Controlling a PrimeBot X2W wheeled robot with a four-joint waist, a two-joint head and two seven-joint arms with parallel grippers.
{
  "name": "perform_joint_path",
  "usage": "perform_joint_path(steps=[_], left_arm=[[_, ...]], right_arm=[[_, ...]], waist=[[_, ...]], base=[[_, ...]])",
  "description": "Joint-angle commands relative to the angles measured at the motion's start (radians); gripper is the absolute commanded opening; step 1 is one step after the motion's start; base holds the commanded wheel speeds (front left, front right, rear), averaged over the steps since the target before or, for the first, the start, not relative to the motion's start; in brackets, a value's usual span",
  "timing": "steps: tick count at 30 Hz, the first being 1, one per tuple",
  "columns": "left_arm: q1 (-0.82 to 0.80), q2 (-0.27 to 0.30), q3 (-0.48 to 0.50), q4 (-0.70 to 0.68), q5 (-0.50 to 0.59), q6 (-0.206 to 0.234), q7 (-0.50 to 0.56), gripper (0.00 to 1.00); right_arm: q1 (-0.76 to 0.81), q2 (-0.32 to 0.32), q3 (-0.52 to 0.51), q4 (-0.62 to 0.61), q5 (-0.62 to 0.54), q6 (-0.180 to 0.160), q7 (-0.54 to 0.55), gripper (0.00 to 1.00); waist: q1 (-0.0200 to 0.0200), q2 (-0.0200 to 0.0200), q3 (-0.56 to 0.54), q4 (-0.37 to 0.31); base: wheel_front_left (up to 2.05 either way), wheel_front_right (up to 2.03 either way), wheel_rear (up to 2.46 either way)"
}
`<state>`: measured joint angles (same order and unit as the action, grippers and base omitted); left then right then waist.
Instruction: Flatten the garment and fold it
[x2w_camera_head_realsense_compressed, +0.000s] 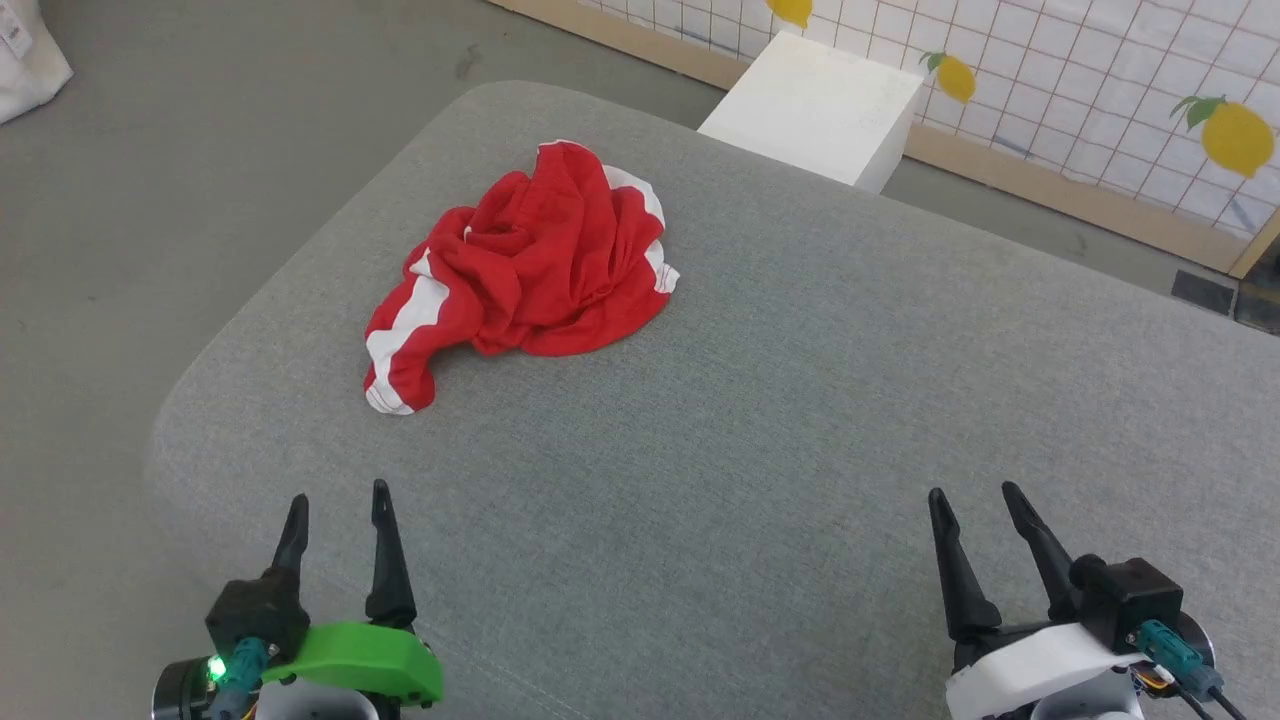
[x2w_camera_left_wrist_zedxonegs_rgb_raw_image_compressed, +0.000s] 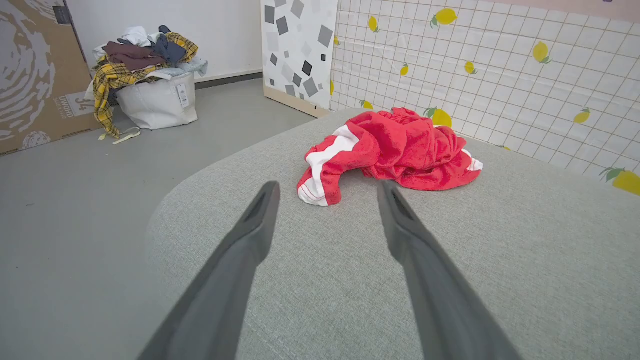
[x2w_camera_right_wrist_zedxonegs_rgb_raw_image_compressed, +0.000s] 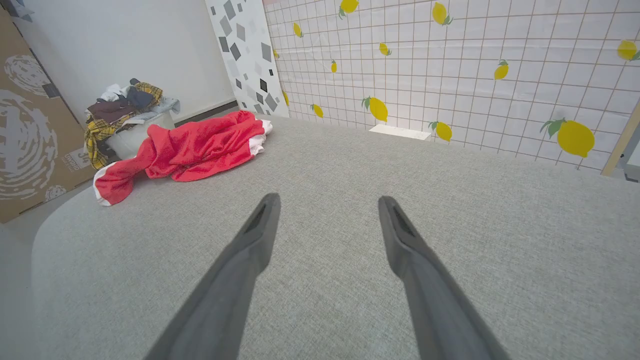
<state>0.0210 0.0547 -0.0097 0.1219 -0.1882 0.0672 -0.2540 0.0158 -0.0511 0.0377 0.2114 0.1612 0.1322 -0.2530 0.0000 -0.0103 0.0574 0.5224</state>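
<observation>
The garment, red shorts with white side stripes, lies crumpled in a heap on the far left part of the grey cushioned surface. The same heap appears as the garment just beyond my left fingertips and as the garment far off to the left of my right fingers. My left gripper hovers open near the front left edge, nothing between its fingers. Open as well, my right gripper hangs near the front right, well away from the shorts. Neither touches the fabric.
A white box stands on the floor behind the surface's far edge. A lemon-patterned tiled wall runs along the back right. A white bin heaped with clothes and a cardboard box stand on the floor to the left.
</observation>
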Motion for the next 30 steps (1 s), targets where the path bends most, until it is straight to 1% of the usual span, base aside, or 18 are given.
perform_joint_path(steps=[1,4,6,9,10,13,16,21,27,30], left_arm=[[0.001,-0.005,0.005,0.001,-0.019,0.0,-0.008,1.0],[-0.04,-0.005,0.025,0.007,-0.038,-0.025,-0.008,1.0],[-0.087,-0.002,0.04,0.016,-0.051,-0.057,-0.008,1.0],[-0.186,0.02,0.061,0.06,-0.085,-0.117,-0.008,1.0],[-0.22,0.025,0.068,0.077,-0.101,-0.131,-0.008,1.0],[-0.339,0.074,0.079,0.157,-0.141,-0.164,0.0,1.0],[-0.459,0.119,0.082,0.244,-0.195,-0.183,0.04,1.0],[-0.621,0.183,0.068,0.375,-0.32,-0.196,0.158,1.0],[-0.728,0.263,0.019,0.456,-0.481,-0.197,0.29,1.0],[-0.751,0.293,-0.002,0.503,-0.515,-0.198,0.338,1.0]], right_arm=[[-0.018,0.001,0.0,-0.001,0.001,-0.002,-0.009,1.0],[-0.032,0.001,0.002,-0.004,-0.005,-0.002,-0.009,1.0],[-0.043,0.001,0.003,-0.003,-0.012,-0.002,-0.009,1.0],[-0.064,0.001,0.002,-0.006,-0.031,-0.002,-0.003,1.0],[-0.07,0.001,-0.002,-0.008,-0.038,-0.002,0.0,1.0],[-0.087,0.001,-0.014,-0.025,-0.061,-0.002,0.015,1.0],[-0.1,0.001,-0.045,-0.052,-0.083,-0.002,0.034,1.0],[-0.106,0.001,-0.096,-0.106,-0.131,-0.002,0.067,1.0],[-0.1,0.001,-0.144,-0.176,-0.162,-0.002,0.099,1.0],[-0.098,0.001,-0.158,-0.197,-0.162,-0.002,0.105,1.0]], waist=[[0.0,0.0103,0.006,-0.004],[0.0,0.0103,0.023,-0.013],[0.0,0.0103,0.041,-0.022],[0.0,0.0103,0.08,-0.047],[0.0,0.0103,0.091,-0.054],[0.0,0.0103,0.139,-0.085],[0.0,0.0103,0.202,-0.119],[0.0,0.0103,0.305,-0.173],[0.0,0.0103,0.405,-0.221],[0.0,0.0103,0.439,-0.235]], base=[[0.0,0.0,0.0],[0.0,0.0,0.0],[0.0,0.0,0.0],[0.0,0.0,0.0],[0.0,0.0,0.0],[0.0,0.0,0.0],[0.0,0.0,0.0],[0.0,0.0,0.0],[0.0,0.0,0.0],[0.0,0.0,0.0]])
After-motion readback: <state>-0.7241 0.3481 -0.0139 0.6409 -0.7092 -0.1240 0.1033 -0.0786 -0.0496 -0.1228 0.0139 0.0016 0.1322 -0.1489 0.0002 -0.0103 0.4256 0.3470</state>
